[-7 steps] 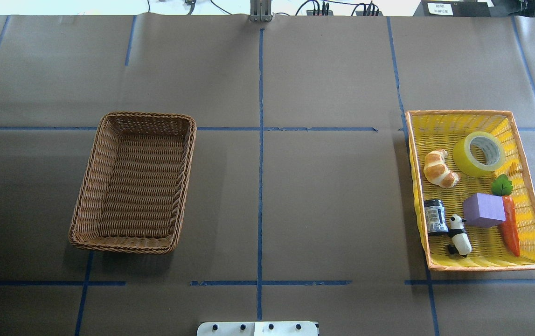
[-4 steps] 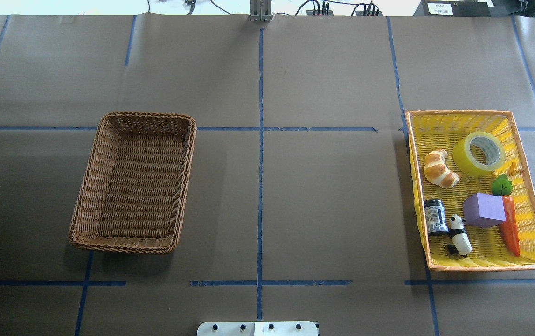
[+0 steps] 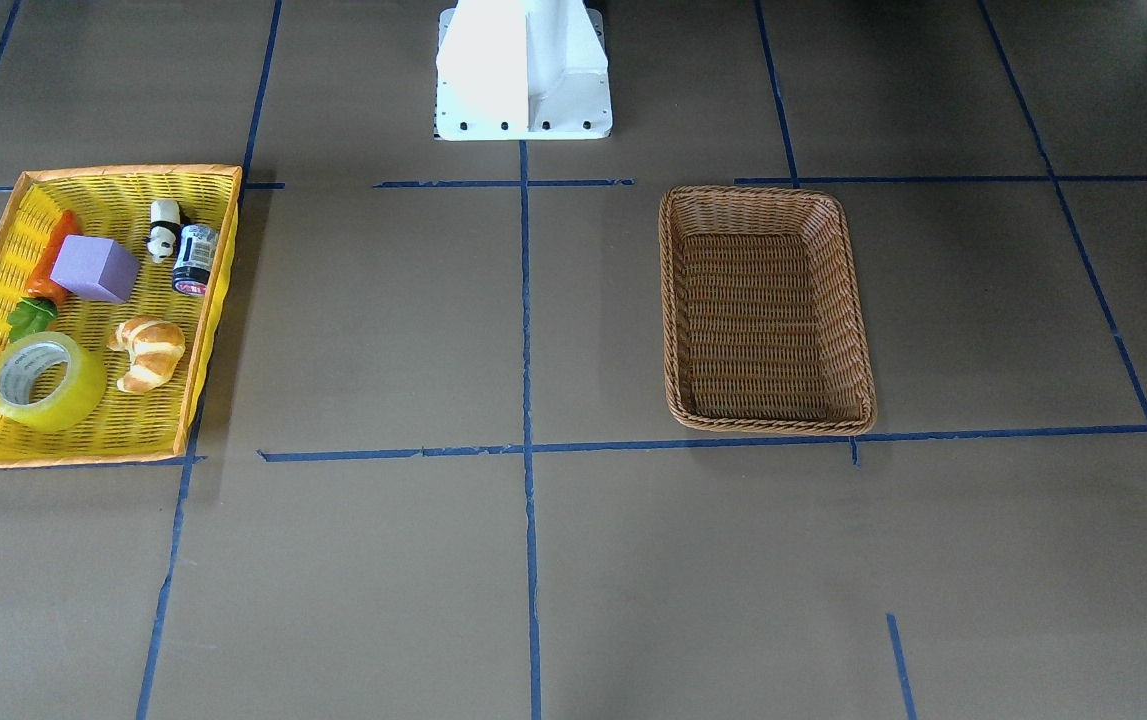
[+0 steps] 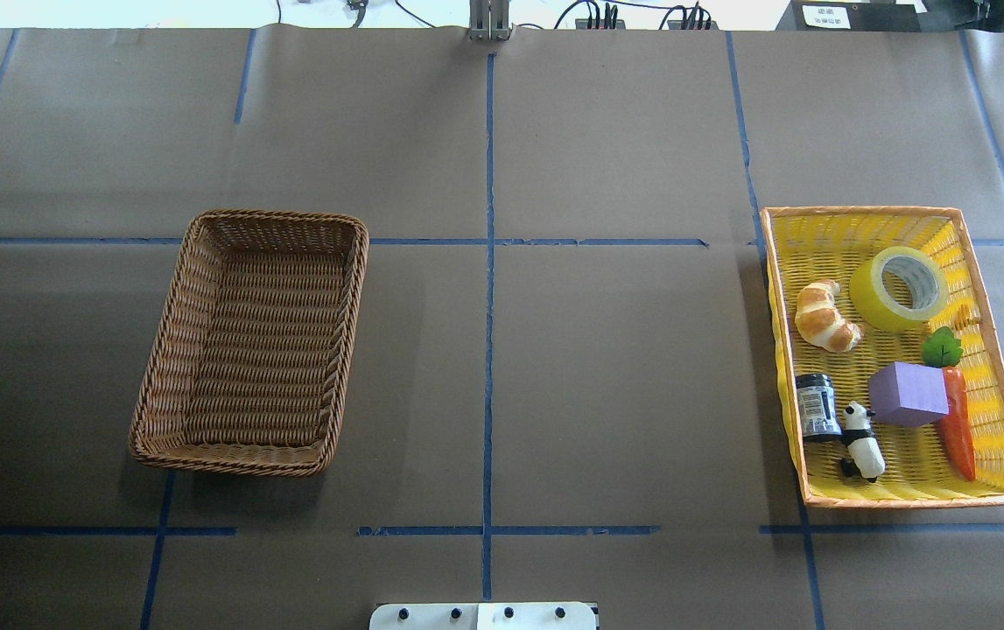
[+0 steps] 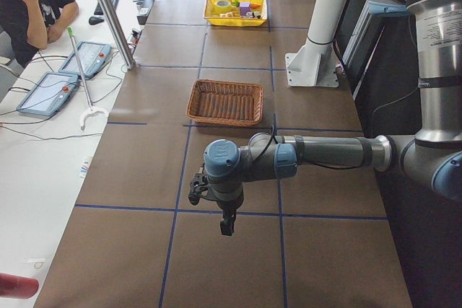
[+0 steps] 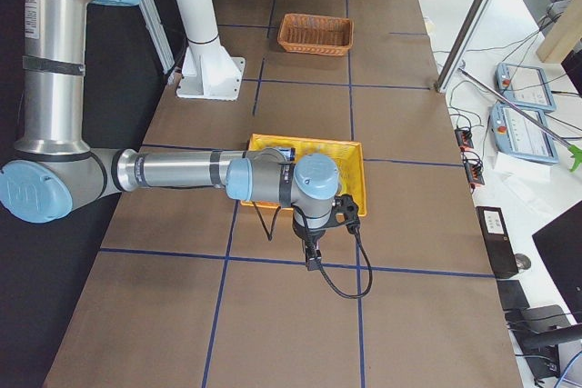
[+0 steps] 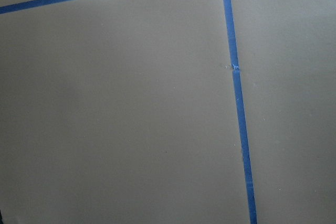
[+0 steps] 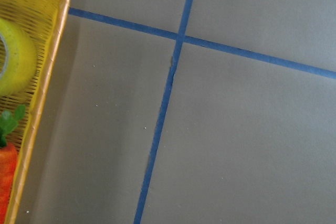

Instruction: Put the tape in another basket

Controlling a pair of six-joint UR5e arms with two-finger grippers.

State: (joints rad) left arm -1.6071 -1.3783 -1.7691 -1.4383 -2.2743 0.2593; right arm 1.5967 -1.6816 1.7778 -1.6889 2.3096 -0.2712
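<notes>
The tape (image 4: 897,289), a yellow roll with a white core, lies in the far part of the bright yellow basket (image 4: 860,211) on the right. It also shows in the front view (image 3: 45,380) and at the left edge of the right wrist view (image 8: 13,59). The brown wicker basket (image 4: 171,297) stands empty on the left, but on the right in the front view (image 3: 763,192). My left gripper (image 5: 227,225) hangs over bare table well away from the wicker basket (image 5: 225,102). My right gripper (image 6: 312,259) hangs just outside the yellow basket. I cannot tell whether either is open or shut.
The yellow basket also holds a croissant (image 4: 827,317), a purple cube (image 4: 908,394), a carrot (image 4: 957,420), a panda figure (image 4: 862,442) and a black jar (image 4: 817,407). The robot's white base (image 3: 523,70) stands at the table edge. Blue tape lines cross the brown table.
</notes>
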